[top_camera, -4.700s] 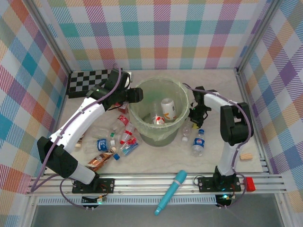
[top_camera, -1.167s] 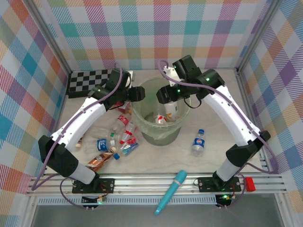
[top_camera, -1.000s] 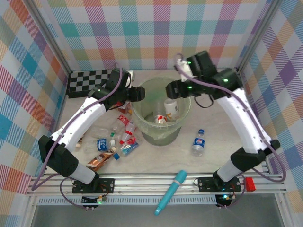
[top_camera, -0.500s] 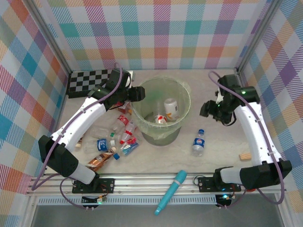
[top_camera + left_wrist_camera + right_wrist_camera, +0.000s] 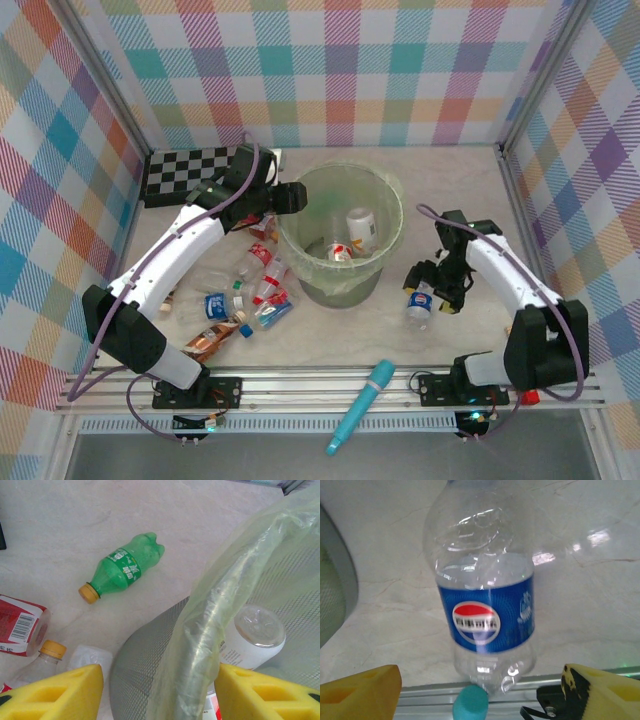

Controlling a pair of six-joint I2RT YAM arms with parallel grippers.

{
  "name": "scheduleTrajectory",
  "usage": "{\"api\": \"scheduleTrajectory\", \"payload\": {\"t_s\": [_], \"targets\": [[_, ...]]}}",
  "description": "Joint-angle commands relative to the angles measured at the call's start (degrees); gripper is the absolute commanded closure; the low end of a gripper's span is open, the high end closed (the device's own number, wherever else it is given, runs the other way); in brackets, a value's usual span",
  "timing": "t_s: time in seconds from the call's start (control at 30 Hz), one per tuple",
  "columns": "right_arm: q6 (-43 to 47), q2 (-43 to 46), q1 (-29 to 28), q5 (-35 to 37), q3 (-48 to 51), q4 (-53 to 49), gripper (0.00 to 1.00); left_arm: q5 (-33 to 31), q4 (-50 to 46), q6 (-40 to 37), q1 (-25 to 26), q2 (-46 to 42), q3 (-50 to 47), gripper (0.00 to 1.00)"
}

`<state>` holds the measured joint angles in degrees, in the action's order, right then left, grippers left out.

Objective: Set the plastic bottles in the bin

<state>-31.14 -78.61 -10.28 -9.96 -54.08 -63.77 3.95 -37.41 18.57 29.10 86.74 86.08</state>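
Blue-label bottle (image 5: 485, 615) lies flat on bench (image 5: 470, 190), just right of bin (image 5: 340, 285); right fingers (image 5: 362, 687) spread wide, bottle between them, long axis crosswise to closing line; right arm nearer; left fingers (image 5: 55, 690) apart, astride bin rim.

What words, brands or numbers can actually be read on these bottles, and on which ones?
Nothing reads clearly.
Clear bottle, blue label: a red, white and blue roundel logo; the white word across it is too blurred to read.
Green bottle: white lettering on its label, too small to read.
Red label: a barcode, digits illegible.
White bottle in the bin: fine print, unreadable.
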Motion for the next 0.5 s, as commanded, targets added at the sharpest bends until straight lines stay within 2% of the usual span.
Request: {"api": "scheduleTrajectory", "payload": {"t_s": [0.0, 0.47], "targets": [[-0.86, -2.46, 0.10, -2.30, 2.03, 5.56, 0.14, 0.47, -3.29, -0.49, 0.25, 1.95, -0.92, 0.39], [0.45, -11.31, 0.17, -3.23, 5.66, 15.31, 0.11, 0.49, -3.02, -0.48, 0.25, 2.91, -0.70, 0.39]]}}
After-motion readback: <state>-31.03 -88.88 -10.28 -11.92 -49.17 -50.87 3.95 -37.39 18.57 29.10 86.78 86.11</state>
